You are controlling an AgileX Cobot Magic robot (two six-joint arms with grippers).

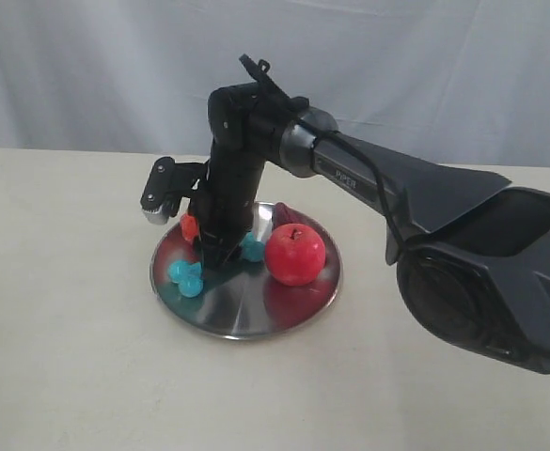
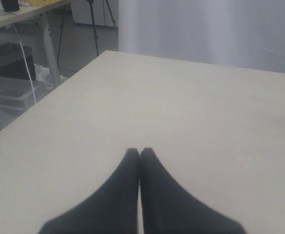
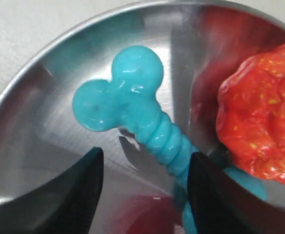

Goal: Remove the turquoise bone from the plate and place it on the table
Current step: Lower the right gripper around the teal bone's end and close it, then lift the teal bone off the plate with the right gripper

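Observation:
The turquoise bone (image 1: 186, 275) lies on the shiny steel plate (image 1: 246, 318), with one lobed end toward the plate's left rim and the other end (image 1: 253, 249) past the arm. My right gripper (image 1: 216, 254) points straight down over its shaft. In the right wrist view the bone (image 3: 132, 102) runs between the open fingers of the right gripper (image 3: 146, 155), one finger on each side of the ribbed shaft, low over the plate (image 3: 35, 112). My left gripper (image 2: 140, 152) is shut and empty above the bare table (image 2: 181, 97); the exterior view does not show it.
A red apple (image 1: 294, 254) stands on the plate right of the bone. An orange-red bumpy item (image 3: 264, 117) lies beside the bone's far end, seen also as an orange item (image 1: 190, 226) by the wrist. A dark red object (image 1: 284, 212) sits behind the apple. Cream table (image 1: 68, 366) surrounds the plate.

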